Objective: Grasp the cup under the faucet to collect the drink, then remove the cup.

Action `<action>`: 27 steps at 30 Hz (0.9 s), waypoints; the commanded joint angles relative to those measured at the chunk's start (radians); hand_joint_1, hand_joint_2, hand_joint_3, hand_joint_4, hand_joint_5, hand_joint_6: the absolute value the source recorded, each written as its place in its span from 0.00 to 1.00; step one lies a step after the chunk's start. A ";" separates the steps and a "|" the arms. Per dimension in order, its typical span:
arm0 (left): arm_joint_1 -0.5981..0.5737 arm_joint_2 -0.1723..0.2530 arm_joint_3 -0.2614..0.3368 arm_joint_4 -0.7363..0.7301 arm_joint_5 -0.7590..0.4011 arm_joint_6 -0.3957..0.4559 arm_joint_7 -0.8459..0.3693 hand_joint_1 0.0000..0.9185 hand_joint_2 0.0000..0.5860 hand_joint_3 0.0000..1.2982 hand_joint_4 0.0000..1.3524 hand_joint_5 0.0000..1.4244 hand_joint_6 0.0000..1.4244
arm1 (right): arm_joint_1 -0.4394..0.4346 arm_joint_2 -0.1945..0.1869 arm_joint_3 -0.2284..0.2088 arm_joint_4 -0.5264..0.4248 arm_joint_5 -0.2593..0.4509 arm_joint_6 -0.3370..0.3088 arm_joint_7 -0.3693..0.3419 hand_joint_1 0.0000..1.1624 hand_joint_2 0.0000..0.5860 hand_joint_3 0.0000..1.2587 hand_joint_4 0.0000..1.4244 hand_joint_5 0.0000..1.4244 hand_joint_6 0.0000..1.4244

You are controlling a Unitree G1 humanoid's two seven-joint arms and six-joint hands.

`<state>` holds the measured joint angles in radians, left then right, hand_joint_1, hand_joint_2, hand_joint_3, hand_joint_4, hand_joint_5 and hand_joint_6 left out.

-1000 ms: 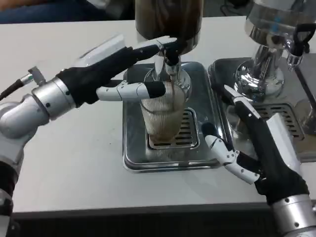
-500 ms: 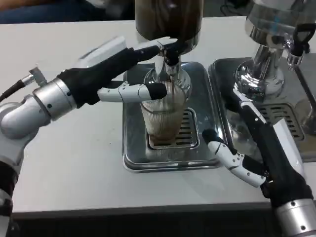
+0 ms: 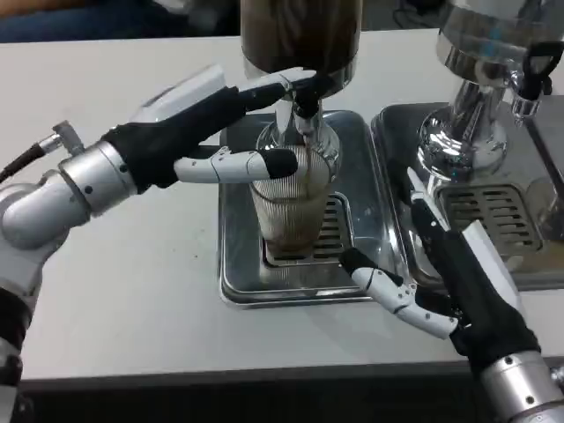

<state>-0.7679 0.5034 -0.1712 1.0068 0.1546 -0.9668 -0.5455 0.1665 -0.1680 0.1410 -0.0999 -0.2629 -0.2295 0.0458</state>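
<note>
Left hand (image 3: 225, 132): reaches in from 9 o'clock; upper fingers (image 3: 273, 85) lie along the faucet lever, and a lower finger lies against the ribbed cup's rim side; holds nothing fully enclosed, fingers spread wide
Right hand (image 3: 449, 273): at 4 o'clock of the cup, fingers apart and holding nothing; one finger lies across the front right corner of the drip tray, another points up along the tray's right edge
Cup (image 3: 291, 207): clear ribbed glass, upright on the tray's slotted grate, straight beneath the faucet, a brownish drink low inside
Faucet (image 3: 304, 119): black-and-metal spout under a dark dispenser (image 3: 300, 31) at 12 o'clock
Drip tray (image 3: 238, 256): steel, on the white table (image 3: 132, 264)
Second dispenser (image 3: 480, 70): chrome, at 2 o'clock, on its own tray
</note>
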 commanded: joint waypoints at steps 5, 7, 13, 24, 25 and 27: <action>0.011 0.020 -0.020 0.000 0.024 -0.015 -0.035 0.00 0.06 0.13 0.04 0.06 0.03 | -0.074 0.009 0.012 0.093 0.011 0.011 0.008 0.47 0.42 0.00 0.00 0.00 0.02; 0.012 0.021 -0.019 -0.001 0.021 -0.015 -0.037 0.00 0.06 0.13 0.04 0.06 0.03 | -0.084 0.013 0.012 0.111 0.014 0.009 0.007 0.47 0.42 0.00 0.00 0.00 0.02; 0.011 0.022 -0.020 -0.003 0.017 -0.014 -0.038 0.00 0.06 0.13 0.04 0.06 0.03 | -0.122 0.030 0.019 0.174 0.025 -0.001 0.005 0.47 0.42 0.00 0.00 0.00 0.02; 0.014 0.032 -0.019 -0.007 0.017 -0.013 -0.035 0.00 0.07 0.13 0.04 0.06 0.03 | -0.201 0.053 0.026 0.285 0.028 -0.014 0.002 0.46 0.43 0.00 0.00 0.00 0.02; 0.014 0.033 -0.018 -0.008 0.015 -0.012 -0.035 0.00 0.07 0.13 0.04 0.06 0.03 | -0.208 0.055 0.025 0.296 0.030 -0.016 0.002 0.46 0.43 0.00 0.00 0.00 0.02; 0.014 0.034 -0.017 -0.009 0.014 -0.012 -0.036 0.00 0.07 0.13 0.04 0.06 0.03 | -0.220 0.057 0.025 0.312 0.032 -0.019 0.002 0.46 0.43 0.00 0.00 0.00 0.02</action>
<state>-0.7671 0.5161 -0.1709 1.0043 0.1430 -0.9670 -0.5459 -0.0302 -0.1198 0.1668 0.1862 -0.2465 -0.2308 0.0501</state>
